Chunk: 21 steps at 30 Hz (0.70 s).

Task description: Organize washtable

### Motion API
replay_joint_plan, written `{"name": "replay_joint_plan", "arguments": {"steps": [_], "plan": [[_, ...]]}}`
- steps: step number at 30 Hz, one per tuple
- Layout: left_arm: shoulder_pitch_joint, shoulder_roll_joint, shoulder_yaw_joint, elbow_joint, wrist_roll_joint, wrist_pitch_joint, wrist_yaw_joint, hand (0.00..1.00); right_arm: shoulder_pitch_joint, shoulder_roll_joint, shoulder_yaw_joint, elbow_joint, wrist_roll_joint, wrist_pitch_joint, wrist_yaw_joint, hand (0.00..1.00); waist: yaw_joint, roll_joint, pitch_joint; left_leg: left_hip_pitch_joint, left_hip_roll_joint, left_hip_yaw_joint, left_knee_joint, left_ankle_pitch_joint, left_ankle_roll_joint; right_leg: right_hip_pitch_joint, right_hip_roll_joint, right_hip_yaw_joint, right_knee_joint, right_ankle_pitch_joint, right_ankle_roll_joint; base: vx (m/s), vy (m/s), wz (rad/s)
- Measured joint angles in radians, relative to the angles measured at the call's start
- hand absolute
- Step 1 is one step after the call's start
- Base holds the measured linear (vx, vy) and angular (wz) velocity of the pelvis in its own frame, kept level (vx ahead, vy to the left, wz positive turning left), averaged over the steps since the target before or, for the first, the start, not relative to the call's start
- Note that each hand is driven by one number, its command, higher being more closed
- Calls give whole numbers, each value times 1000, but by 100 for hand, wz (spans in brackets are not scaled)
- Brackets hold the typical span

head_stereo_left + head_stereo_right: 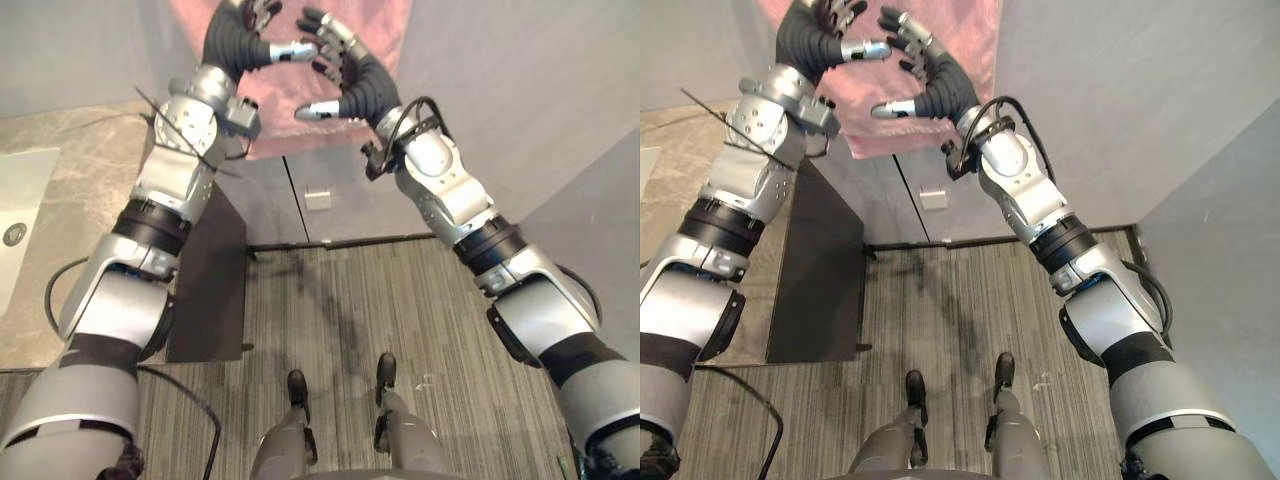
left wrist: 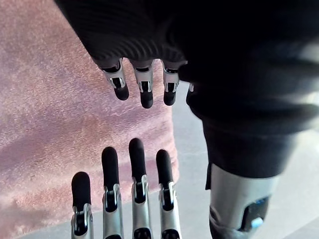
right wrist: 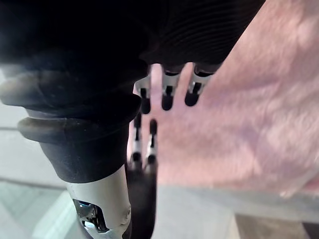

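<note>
A pink towel hangs flat against the grey wall ahead. Both arms are raised in front of it. My left hand is up at the towel's left part, fingers relaxed, thumb pointing right. My right hand faces it just to the right, fingers spread and straight, thumb pointing left. The two hands are close together with a narrow gap between their fingertips. In both wrist views the towel lies right behind straight fingers. Neither hand grips the cloth; whether the fingertips touch it I cannot tell.
A marble washtable top runs along the left, with a white sink basin at its edge. Its dark side panel stands below my left arm. A white wall plate sits under the towel. Striped carpet covers the floor.
</note>
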Motion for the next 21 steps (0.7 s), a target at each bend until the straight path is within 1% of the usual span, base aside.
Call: {"name": "replay_joint_plan", "arguments": {"steps": [4, 7, 8, 10, 12, 15, 18, 21], "plan": [[-47, -6, 12, 69, -15, 9, 5, 0, -48, 4, -71, 60, 0, 0, -41, 0, -7, 3, 37, -10, 0, 2, 0, 0, 0, -11, 1, 3, 0, 2, 1, -2, 43, -4], [-80, -7, 57, 119, -15, 14, 19, 0, -101, 5, -119, 121, 3, -1, -62, 0, -20, 4, 77, -22, -4, 15, 0, 0, 0, -27, -1, 9, 0, 5, 6, -10, 51, -2], [-86, -7, 63, 128, -15, 17, 21, 0, -109, 5, -126, 131, 4, 0, -64, 0, -19, 4, 78, -29, -4, 20, 0, 0, 0, -35, -2, 13, 0, 8, 9, -11, 57, -15], [-92, -7, 98, 156, -15, 21, 22, 0, -121, 5, -154, 149, 12, 0, -69, 0, -18, 7, 102, -33, -10, 26, 0, 0, 0, -46, -5, 29, 1, 13, 10, 0, 42, -14], [-92, -8, 106, 179, -15, 33, 22, 0, -122, 1, -154, 175, 17, 1, -73, 0, -25, 6, 116, -33, -12, 27, 0, -1, 1, -47, -6, 31, 1, 13, 12, -6, 38, -2], [-92, -14, 138, 203, -16, 36, 22, 0, -122, -9, -175, 207, 21, 3, -74, 0, -23, 6, 135, -33, -11, 40, 0, -1, 1, -50, -5, 37, 1, 14, 12, -16, 35, -5], [-89, -14, 175, 217, -16, 40, 23, 0, -124, -21, -190, 210, 30, 11, -73, 0, -17, 6, 140, -39, -13, 52, 0, -1, 1, -66, -5, 54, 1, 20, 20, -20, 22, -12], [-77, -14, 196, 221, -15, 41, 22, 0, -124, -39, -190, 222, 32, 19, -72, 0, -22, 6, 142, -38, -14, 54, 0, -1, 1, -66, -6, 57, 1, 21, 21, -15, 20, -6]]}}
